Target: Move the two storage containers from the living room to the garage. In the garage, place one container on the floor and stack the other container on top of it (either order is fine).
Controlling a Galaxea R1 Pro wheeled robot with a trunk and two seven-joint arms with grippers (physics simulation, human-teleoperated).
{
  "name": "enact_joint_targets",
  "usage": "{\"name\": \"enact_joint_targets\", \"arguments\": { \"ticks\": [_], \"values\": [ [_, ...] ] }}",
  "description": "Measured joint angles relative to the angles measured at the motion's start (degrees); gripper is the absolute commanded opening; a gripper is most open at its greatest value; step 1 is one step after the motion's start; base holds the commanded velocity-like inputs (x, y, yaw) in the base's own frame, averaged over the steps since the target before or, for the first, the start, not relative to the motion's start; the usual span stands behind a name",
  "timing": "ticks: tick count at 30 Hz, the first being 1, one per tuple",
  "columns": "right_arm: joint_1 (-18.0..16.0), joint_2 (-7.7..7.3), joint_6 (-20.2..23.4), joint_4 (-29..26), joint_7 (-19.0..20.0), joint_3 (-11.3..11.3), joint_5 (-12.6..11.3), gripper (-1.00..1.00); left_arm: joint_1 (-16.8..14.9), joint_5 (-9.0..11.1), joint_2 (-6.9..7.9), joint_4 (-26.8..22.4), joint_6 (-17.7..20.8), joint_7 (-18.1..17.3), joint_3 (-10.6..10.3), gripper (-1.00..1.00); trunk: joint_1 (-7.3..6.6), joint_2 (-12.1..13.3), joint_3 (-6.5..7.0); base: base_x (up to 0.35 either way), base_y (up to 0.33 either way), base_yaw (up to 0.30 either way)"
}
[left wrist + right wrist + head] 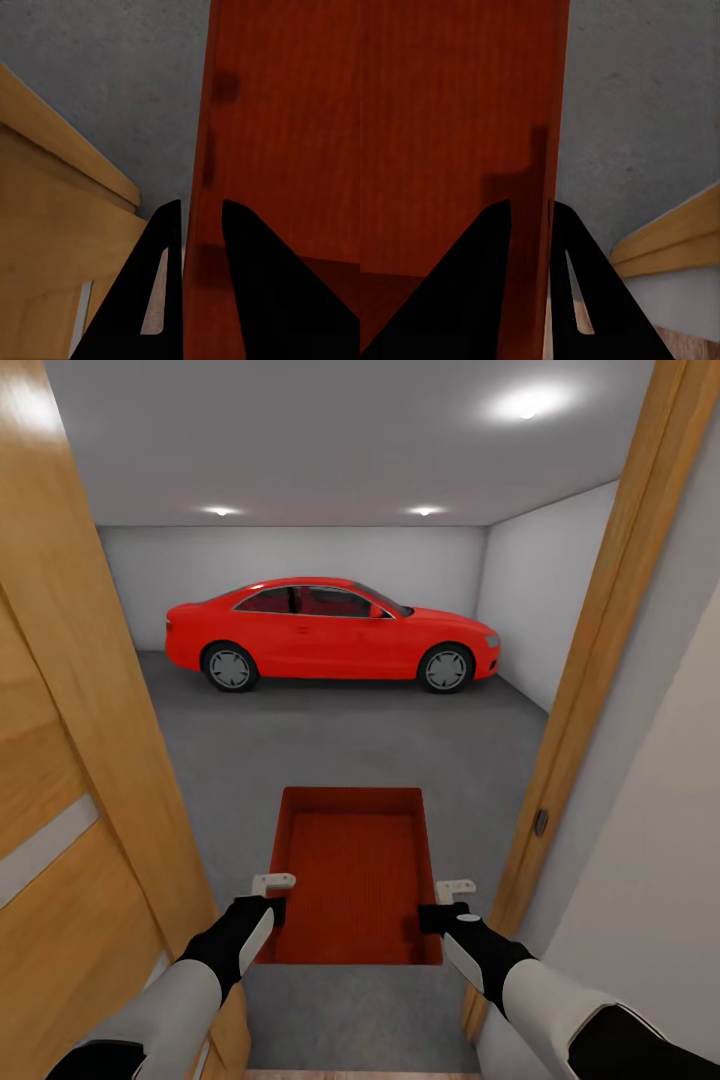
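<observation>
One orange-red storage container (352, 875) hangs level in front of me, held over the dark grey garage floor (340, 750) in a doorway. My left gripper (272, 912) is shut on its left wall and my right gripper (432, 916) is shut on its right wall. In the left wrist view the black fingers (161, 292) straddle the thin red wall of the container (285, 135). The right wrist view shows the same pinch, with the fingers (574, 292) astride the container's wall (457, 127). The second container is out of view.
A wooden door (70, 780) stands open close on my left and a wooden door frame (590, 660) rises close on my right. A red car (330, 632) is parked across the back of the garage, against pale grey walls (540, 580).
</observation>
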Motion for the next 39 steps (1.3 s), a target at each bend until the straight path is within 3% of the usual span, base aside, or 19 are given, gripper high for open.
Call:
{"name": "enact_joint_targets", "arguments": {
  "ticks": [39],
  "values": [
    [0.0,0.0,0.0,0.07,0.02,0.05,-0.05,-1.0,0.0,0.11,0.0,0.08,-0.02,0.05,-0.07,-1.0,-0.02,-0.01,0.0,0.307,0.0,0.0]
  ]
}}
